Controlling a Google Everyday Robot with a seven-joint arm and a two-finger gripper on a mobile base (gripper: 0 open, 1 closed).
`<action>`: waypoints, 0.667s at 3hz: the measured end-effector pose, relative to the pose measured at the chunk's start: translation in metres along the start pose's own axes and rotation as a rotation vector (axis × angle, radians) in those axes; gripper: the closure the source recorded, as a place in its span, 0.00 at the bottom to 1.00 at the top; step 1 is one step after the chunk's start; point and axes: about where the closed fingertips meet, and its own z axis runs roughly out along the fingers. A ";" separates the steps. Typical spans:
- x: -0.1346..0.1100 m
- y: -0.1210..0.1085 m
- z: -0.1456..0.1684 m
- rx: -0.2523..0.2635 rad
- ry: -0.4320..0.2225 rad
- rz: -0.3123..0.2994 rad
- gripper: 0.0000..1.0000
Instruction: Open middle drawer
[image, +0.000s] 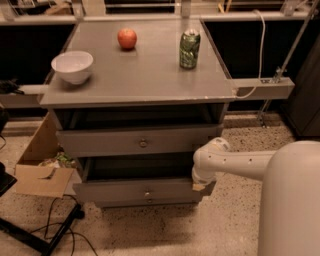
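- Centrally, a grey cabinet (135, 82) with 3 drawers fills the view.
- The middle drawer (115, 191), second down the cabinet's front, sits partly pulled out. Its dark interior shows, and a small round knob (147, 194) marks its centre.
- The gripper (199, 184), on a white arm (235, 162), is at the cabinet's right front corner, against that drawer's right end. Whether it is open or closed cannot be told.
- On the cabinet's top: 1 white bowl (72, 66), 1 red apple (127, 38), 1 green can (190, 48).
- A cardboard box (37, 175) lies left of the cabinet.
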 end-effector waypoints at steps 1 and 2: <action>0.000 0.000 0.000 0.000 0.000 0.000 1.00; 0.009 0.013 -0.003 -0.018 0.005 0.006 1.00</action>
